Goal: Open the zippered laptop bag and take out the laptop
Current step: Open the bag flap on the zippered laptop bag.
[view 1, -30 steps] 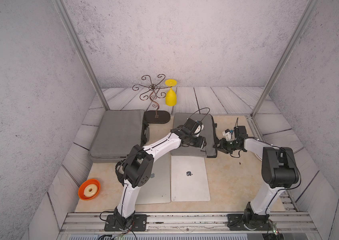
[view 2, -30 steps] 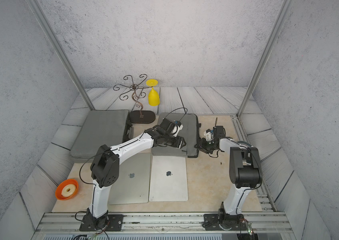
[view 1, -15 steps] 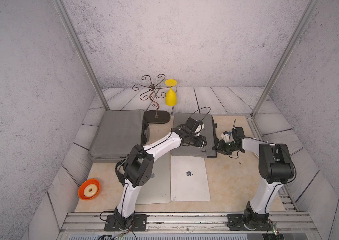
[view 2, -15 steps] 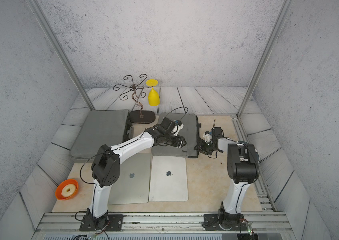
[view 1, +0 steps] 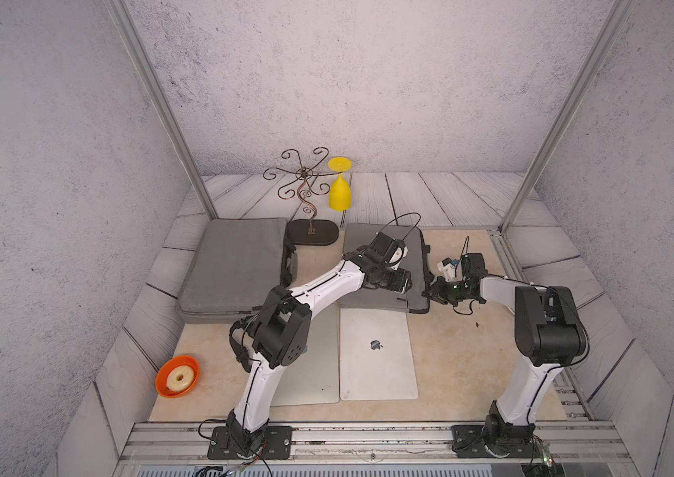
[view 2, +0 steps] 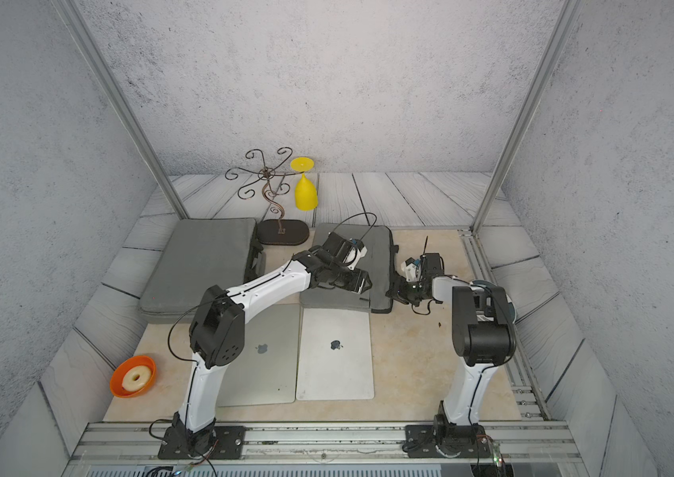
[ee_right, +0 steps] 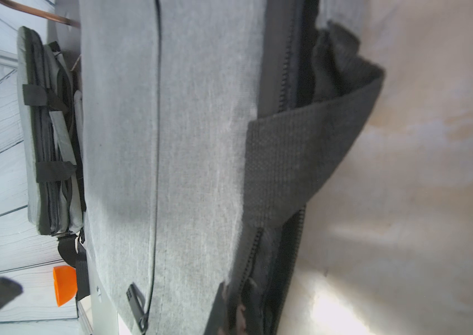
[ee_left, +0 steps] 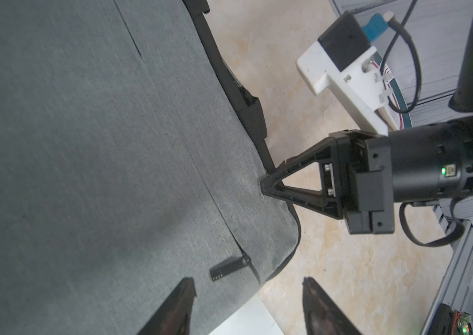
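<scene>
Top views look down; close wrist views share the bag (ee_left: 84,145).

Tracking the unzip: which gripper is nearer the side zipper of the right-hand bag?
Right. The right gripper is shut at the side zipper; the left gripper hangs open above the top of that bag.

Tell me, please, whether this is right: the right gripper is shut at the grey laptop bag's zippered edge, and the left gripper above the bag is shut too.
Not quite: the left gripper is open, its fingers apart above the grey laptop bag, as the left wrist view shows. The right gripper is indeed shut at that bag's zippered edge.
</scene>
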Available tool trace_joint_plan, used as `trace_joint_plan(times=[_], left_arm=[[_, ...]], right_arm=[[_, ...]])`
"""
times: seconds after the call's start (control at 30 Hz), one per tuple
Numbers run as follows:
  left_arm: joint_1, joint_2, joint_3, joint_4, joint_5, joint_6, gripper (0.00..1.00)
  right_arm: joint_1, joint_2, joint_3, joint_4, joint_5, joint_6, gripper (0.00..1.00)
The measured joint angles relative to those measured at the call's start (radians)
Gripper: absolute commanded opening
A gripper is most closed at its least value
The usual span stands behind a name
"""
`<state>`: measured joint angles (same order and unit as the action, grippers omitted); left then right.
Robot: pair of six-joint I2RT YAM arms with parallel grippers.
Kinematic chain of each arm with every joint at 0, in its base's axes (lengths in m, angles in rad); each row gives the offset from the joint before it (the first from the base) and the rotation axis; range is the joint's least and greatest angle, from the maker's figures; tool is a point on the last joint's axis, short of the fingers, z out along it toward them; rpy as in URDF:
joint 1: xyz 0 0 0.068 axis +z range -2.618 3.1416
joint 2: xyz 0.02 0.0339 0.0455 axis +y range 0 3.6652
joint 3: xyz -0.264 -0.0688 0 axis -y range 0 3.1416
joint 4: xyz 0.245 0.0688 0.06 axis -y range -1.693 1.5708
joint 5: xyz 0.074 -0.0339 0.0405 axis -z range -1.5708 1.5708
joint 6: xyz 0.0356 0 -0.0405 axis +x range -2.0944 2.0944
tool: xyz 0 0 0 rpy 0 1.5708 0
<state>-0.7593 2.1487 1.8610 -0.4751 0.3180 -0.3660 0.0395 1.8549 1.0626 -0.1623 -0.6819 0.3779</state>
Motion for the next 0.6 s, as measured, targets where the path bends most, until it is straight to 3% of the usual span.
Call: trace_joint_plan(times=[0.3,0.6], left_arm=[[0.024,0.091,0.246,-0.140,0.014,0.022,0.61],[0.029,0.162,0.331,-0.185,0.053,-0.021,0.61]], right_arm=[[0.032,-0.161,-0.140,0.209,0.009,-0.031,0.02],[0.092,-0.202,-0.183,0.345,0.012,-0.051,0.02]])
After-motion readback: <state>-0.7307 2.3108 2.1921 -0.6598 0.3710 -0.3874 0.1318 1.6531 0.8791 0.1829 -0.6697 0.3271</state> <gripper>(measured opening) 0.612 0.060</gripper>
